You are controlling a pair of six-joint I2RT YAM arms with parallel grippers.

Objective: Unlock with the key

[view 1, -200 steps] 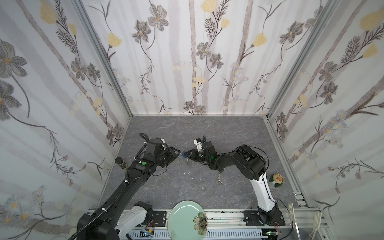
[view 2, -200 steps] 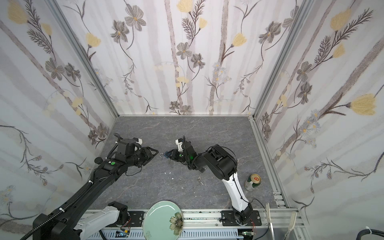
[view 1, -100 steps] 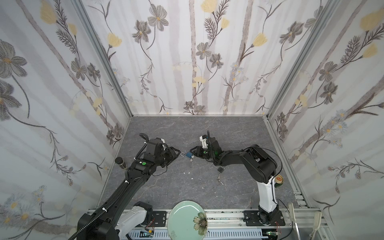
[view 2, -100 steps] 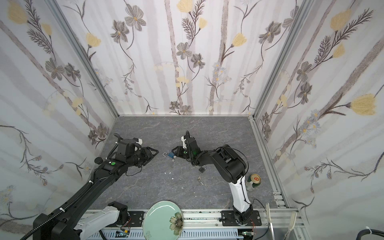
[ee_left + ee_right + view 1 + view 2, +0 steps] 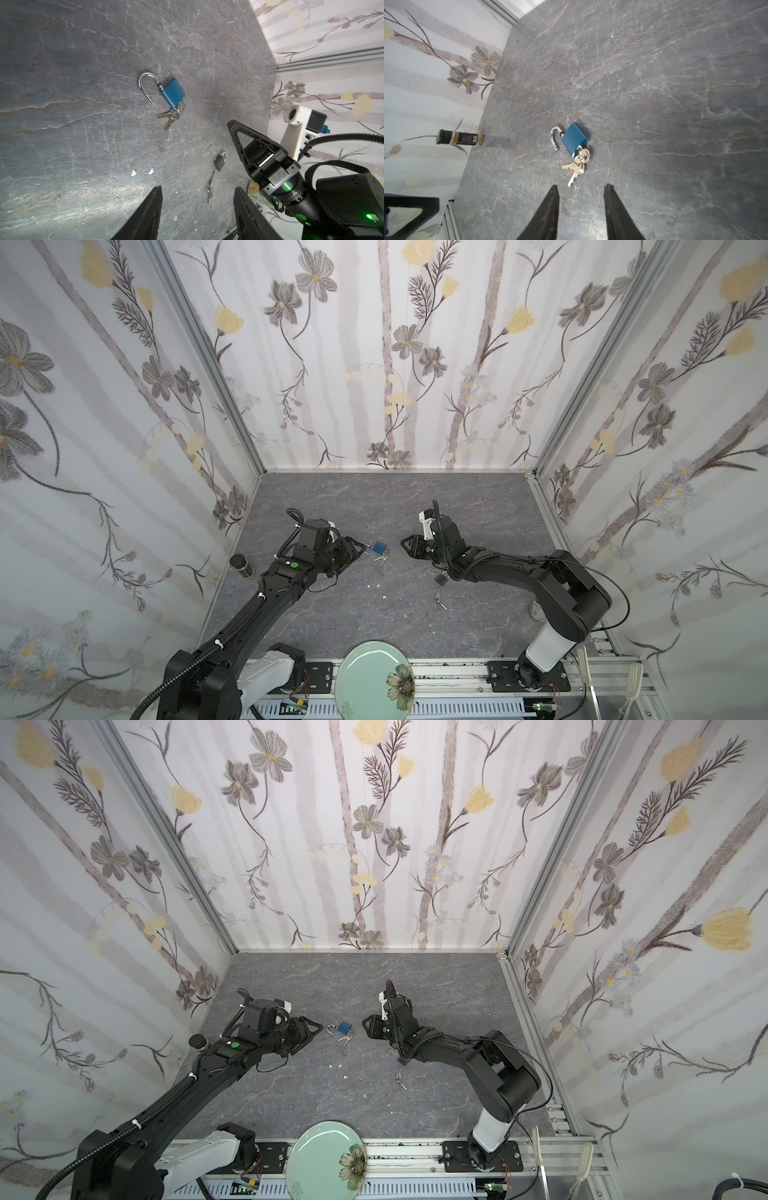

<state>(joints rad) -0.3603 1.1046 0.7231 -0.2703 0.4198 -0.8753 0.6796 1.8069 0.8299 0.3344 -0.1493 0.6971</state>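
Padlock [image 5: 173, 92], the blue one, is lying flat near the middle of the counter [image 5: 374, 497], a little toward its left edge and well clear of every edge. Its shackle [image 5: 145, 81] is standing swung out of the body with one end free. The key [image 5: 584, 154] is sitting in the keyhole, with the rest of the bunch [image 5: 172, 116] trailing on the stone beside it, so the unlocking itself is looking done.

The left gripper [image 5: 197, 188] is hanging near the shackle end, jaws apart and empty. The right gripper [image 5: 581, 185] is facing the key end, also spread and holding nothing. I am reading this as a release: neither arm is needing to steady the body or turn the key, so both are letting the lock rest. A small dark padlock [image 5: 219, 161] and its own keys [image 5: 209, 190] are lying untouched nearer the right arm.

A second ago the two grippers were crowding together at the lock. Now they are standing apart, the right one having pulled back toward the right edge, and the padlock is resting in the open gap between them.
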